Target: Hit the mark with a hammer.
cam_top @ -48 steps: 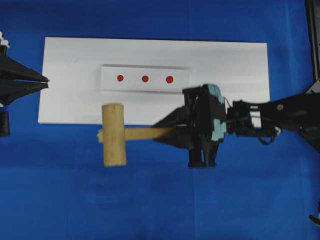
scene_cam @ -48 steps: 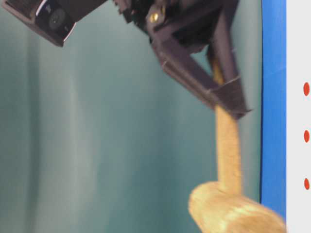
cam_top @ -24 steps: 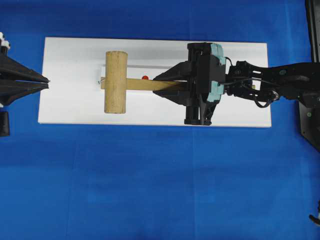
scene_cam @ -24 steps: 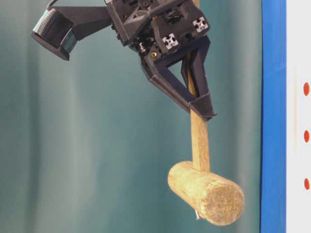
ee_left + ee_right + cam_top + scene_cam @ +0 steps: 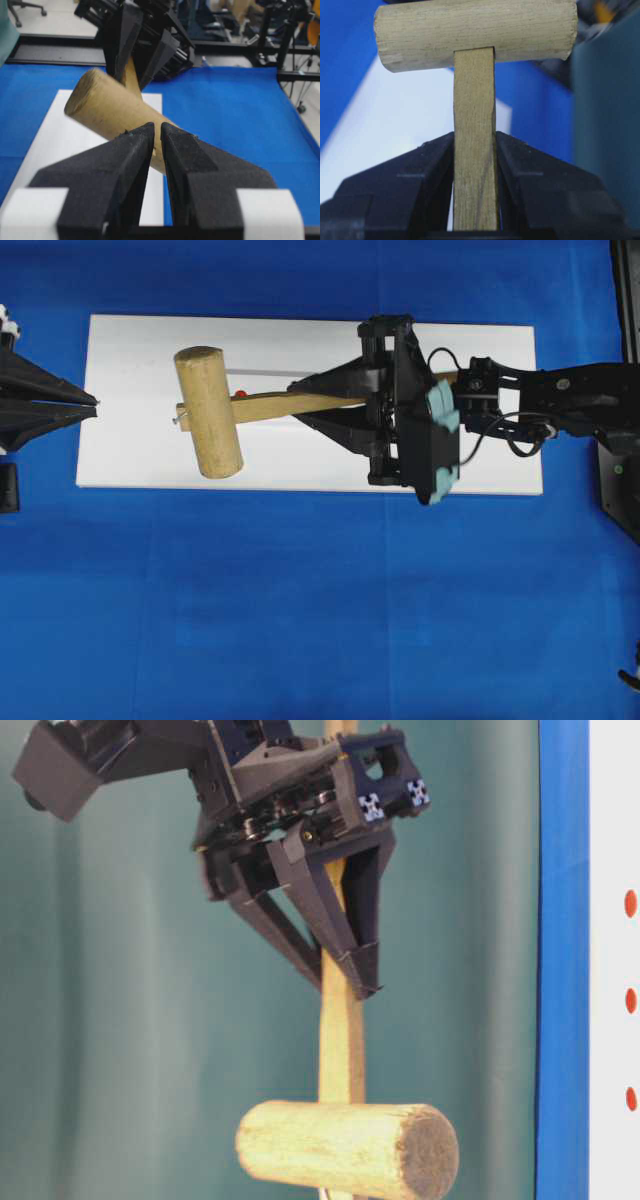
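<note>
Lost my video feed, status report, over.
Right gripper shut on hammer handle, head over white board. Left gripper shut, empty. Nothing blocking.

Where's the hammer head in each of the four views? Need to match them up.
Overhead: hammer head left of centre, over the white board.
Table-level: bottom centre, end face towards the right.
Left wrist: centre-left, behind the shut left gripper.
Right wrist: across the top, handle clamped in the right gripper.
Shared landmark: the white board, seen in every view.
</note>
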Controlling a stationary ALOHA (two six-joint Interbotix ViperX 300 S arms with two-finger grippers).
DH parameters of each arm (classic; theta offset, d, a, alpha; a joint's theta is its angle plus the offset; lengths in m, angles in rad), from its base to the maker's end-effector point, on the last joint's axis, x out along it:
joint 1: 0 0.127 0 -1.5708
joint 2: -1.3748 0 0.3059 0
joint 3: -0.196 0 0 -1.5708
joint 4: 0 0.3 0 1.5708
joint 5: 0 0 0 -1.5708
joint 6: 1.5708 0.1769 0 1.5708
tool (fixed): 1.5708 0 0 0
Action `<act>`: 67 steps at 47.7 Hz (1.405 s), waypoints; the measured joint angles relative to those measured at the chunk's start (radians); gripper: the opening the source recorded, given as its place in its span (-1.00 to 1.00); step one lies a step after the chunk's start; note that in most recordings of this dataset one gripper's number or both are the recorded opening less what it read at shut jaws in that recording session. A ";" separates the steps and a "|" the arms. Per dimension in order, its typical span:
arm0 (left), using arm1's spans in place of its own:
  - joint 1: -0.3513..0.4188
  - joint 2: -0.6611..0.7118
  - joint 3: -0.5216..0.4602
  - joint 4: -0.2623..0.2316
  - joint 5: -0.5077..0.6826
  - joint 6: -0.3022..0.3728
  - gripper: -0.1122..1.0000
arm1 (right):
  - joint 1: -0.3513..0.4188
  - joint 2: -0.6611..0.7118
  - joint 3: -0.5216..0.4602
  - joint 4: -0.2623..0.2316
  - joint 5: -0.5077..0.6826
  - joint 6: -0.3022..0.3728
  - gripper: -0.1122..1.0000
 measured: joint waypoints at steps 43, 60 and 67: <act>0.012 0.020 0.000 -0.006 0.002 -0.192 0.52 | -0.005 0.000 0.000 -0.003 -0.055 -0.218 -0.61; 0.061 0.040 0.008 -0.008 -0.011 -0.282 0.88 | -0.006 0.000 0.000 -0.003 -0.057 -0.219 -0.61; 0.104 0.094 0.006 -0.008 -0.094 -0.314 0.88 | -0.005 0.000 0.000 -0.003 -0.057 -0.219 -0.61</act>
